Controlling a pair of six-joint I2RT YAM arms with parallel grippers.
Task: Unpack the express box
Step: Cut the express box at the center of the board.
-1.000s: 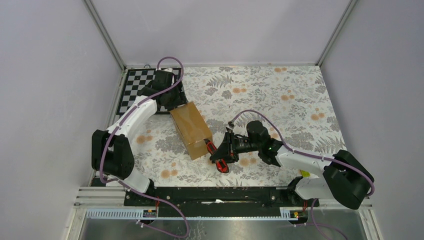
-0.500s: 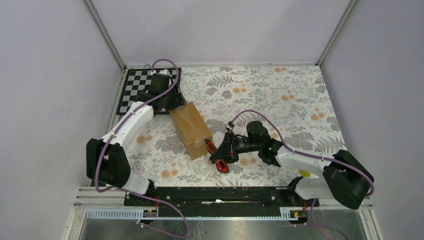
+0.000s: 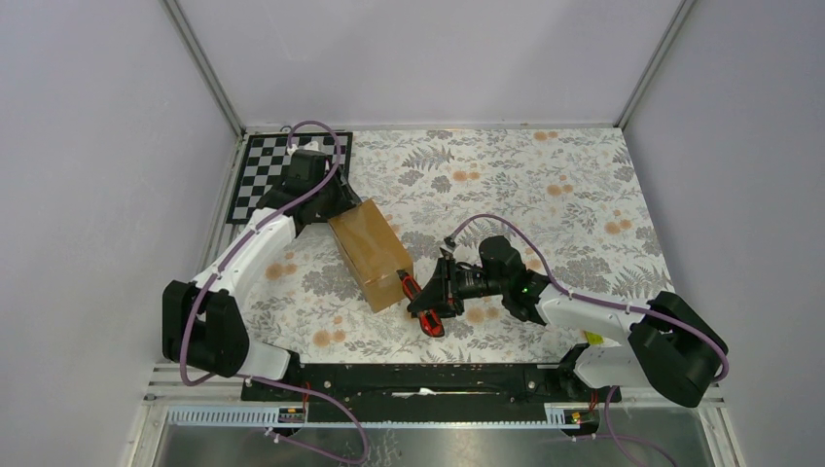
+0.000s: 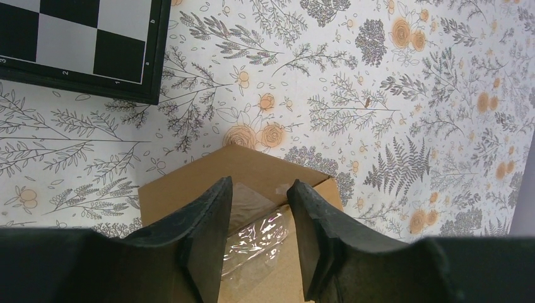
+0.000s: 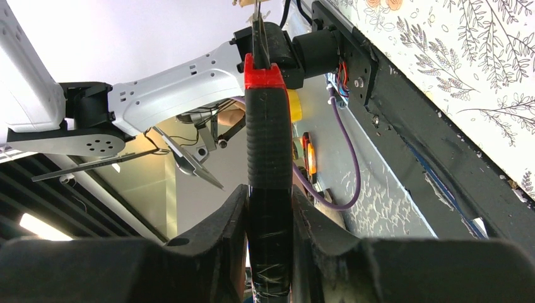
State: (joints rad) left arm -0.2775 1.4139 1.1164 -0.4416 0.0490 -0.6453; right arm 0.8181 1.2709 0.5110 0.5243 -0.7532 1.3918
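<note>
Top external view: the express box (image 3: 370, 251) lies on the flowered table (image 3: 545, 185), left of centre and turned at an angle, one end toward the chessboard (image 3: 261, 173) in the far-left corner. The left gripper (image 3: 336, 201) sits at the box's far end, above its top edge; from here I cannot tell how far its jaws stand apart. The right gripper (image 3: 435, 292) hangs above the table, just right of the box's near end, with a red-and-black cutter (image 3: 431, 321) across its jaws. The cutter's red tip reaches the box's near-right edge; whether it touches cannot be told.

Left wrist view: the two dark fingers (image 4: 211, 227) of the left gripper (image 4: 260, 187) stand partly apart, a clear gap between them, nothing clamped. They hang over the top face of the express box (image 4: 252, 165), and the gap frames a strip of crinkled clear tape (image 4: 255, 240). Whether the fingertips rest on the cardboard cannot be told. The chessboard (image 4: 76, 44) shows at the upper left.

Right wrist view: the right gripper (image 5: 270, 199) is clamped on the cutter (image 5: 269, 132), both fingers (image 5: 221, 233) pressed against the sides of its black handle. The handle's red collar and the blade stick out beyond the fingertips. The box does not show in this view.
</note>
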